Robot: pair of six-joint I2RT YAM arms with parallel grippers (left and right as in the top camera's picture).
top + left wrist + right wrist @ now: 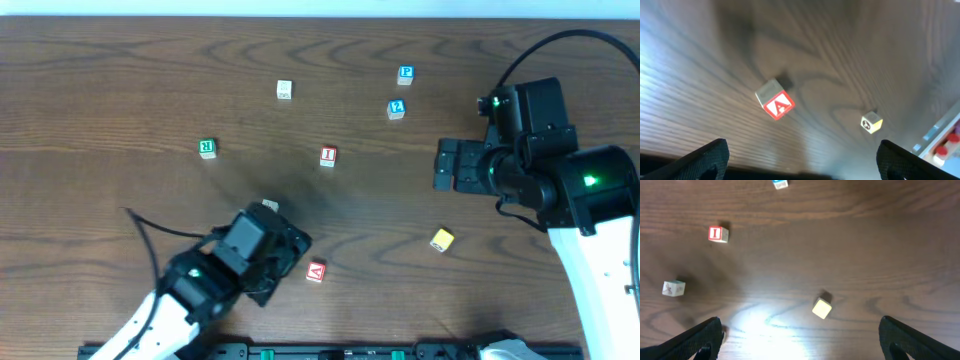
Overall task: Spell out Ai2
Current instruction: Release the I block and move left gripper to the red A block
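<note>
Left tool (802,157), right tool (800,332) wide, holding nothing; A cube (316,271) alone near table (100,60) front edge.

red-faced wooden "A" cube (316,271) near the front of the brown wooden surface (120,80), red-faced wooden "I" cube (328,156) behind it, blue-faced wooden "2" cube (397,109) farther back right, yellow wooden cube (442,240) right of the "A"

A dark wood-grain table (120,80) (glare-lit in places) meets a pale strip (300,6) along its far edge.
</note>
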